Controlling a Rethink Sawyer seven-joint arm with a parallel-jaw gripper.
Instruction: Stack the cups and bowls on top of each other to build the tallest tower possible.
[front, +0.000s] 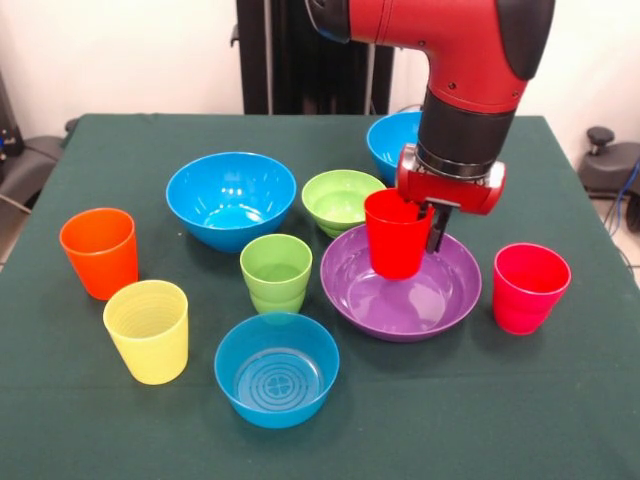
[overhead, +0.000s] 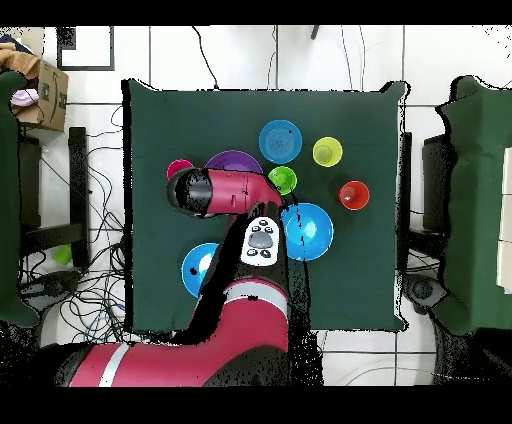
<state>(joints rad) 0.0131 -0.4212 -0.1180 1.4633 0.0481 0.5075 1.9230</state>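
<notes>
Seemingly pincer (front: 418, 222) clamped on red cup's (front: 397, 238) rim, above purple bowl (front: 400, 300)

Two cameras, one table.
Front view: low oblique from across the table (front: 560, 400), close in, arm (front: 450, 60) dropping from the top edge. Overhead view: straight down from high up, whole table (overhead: 160, 280) plus surrounding floor, arm (overhead: 240, 300) entering from the bottom. Both share the green tabletop; overhead is turned half round against front.
</notes>
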